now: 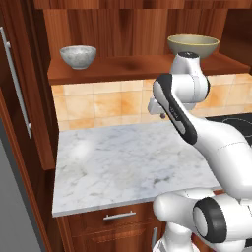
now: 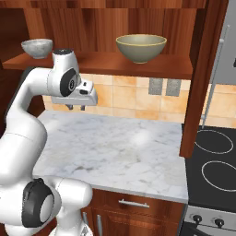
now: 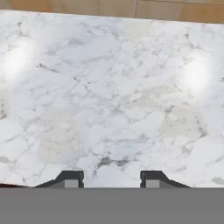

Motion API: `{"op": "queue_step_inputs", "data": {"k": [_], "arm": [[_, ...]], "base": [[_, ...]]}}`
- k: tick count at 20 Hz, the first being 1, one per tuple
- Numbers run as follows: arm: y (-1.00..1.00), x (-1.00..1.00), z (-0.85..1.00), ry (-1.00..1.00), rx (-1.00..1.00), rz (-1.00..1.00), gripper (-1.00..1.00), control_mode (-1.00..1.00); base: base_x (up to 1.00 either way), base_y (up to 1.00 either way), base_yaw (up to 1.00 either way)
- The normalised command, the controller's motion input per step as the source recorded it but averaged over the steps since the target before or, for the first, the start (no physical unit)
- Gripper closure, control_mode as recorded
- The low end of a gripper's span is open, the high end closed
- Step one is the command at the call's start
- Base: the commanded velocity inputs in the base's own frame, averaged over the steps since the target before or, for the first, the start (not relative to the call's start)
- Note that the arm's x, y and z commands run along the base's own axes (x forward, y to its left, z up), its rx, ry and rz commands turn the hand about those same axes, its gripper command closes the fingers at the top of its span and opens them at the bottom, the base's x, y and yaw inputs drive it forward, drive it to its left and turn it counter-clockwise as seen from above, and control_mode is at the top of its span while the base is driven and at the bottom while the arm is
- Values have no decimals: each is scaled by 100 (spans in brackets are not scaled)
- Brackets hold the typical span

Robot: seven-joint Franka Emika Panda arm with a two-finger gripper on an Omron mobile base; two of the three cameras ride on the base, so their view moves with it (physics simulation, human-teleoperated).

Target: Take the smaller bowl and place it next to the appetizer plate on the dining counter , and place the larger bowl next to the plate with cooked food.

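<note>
Gripper (image 2: 76,107) hangs over the marble worktop (image 1: 123,162), fingers apart and empty, pointing down. The smaller bowl (image 1: 78,56) sits on the wooden shelf (image 1: 128,66) — up at ten o'clock from the hand in the left base view — the larger bowl (image 1: 193,46) at one o'clock.

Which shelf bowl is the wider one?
The olive-beige bowl with the yellow rim, clearly broader and deeper than the mottled grey bowl on the same shelf.
</note>
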Motion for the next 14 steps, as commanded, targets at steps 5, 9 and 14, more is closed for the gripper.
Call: {"op": "queue_step_inputs", "data": {"k": [5, 9, 14], "arm": [[-7, -27, 1, -19, 0, -3, -100, -100], [-24, -46, 26, -31, 2, -7, -100, -100], [-33, -43, 44, -28, 1, -9, -100, -100]], "base": [[0, 0, 0], [0, 0, 0], [0, 0, 0]]}}
